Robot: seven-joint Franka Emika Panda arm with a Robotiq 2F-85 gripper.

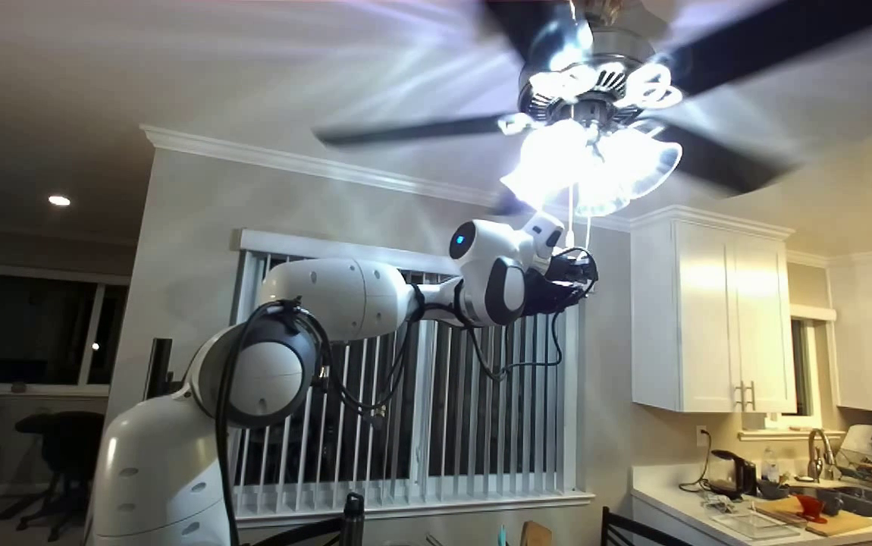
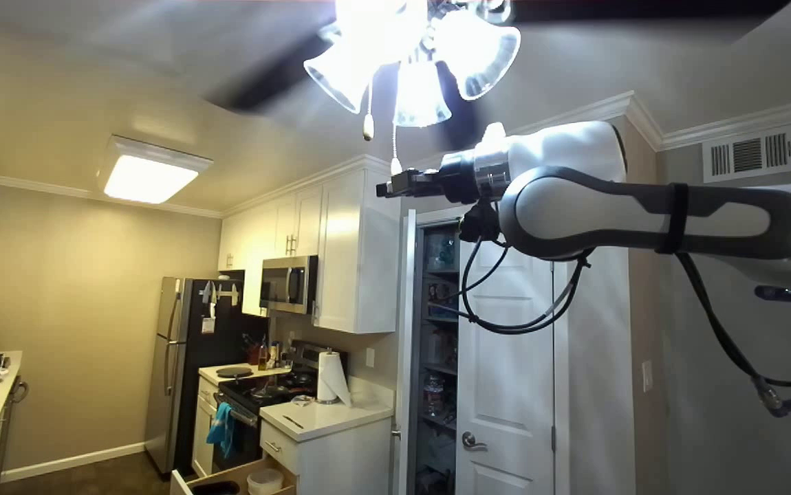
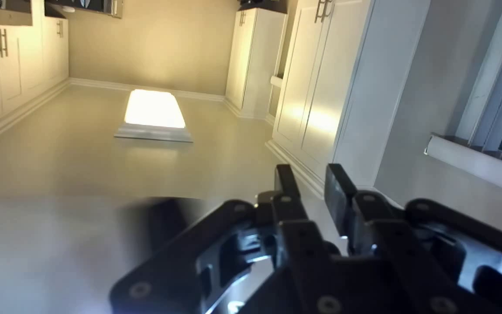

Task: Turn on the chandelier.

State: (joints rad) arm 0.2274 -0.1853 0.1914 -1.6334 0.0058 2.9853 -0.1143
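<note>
The chandelier is a ceiling fan light with bright glowing glass shades (image 1: pixel 557 163) under a silvery hub; the shades (image 2: pixel 423 100) are also lit in an exterior view. Its long dark blades (image 1: pixel 413 131) look blurred. Two thin pull chains hang below, one with a brown pendant (image 2: pixel 369 128), the other with a pale pendant (image 2: pixel 395 166). My gripper (image 2: pixel 390 187) is level just under the shades, its fingers at the pale pendant's lower end; contact is unclear. In the wrist view my gripper (image 3: pixel 309 176) has its fingers apart, with nothing visible between them.
Fan blades sweep above the arm. White wall cabinets (image 1: pixel 716 318) and a window with vertical blinds (image 1: pixel 481 402) stand behind. A pantry door (image 2: pixel 505 385) stands below the arm. A lit ceiling panel (image 2: pixel 151 180) is farther back. Cables (image 2: pixel 526 323) hang from the wrist.
</note>
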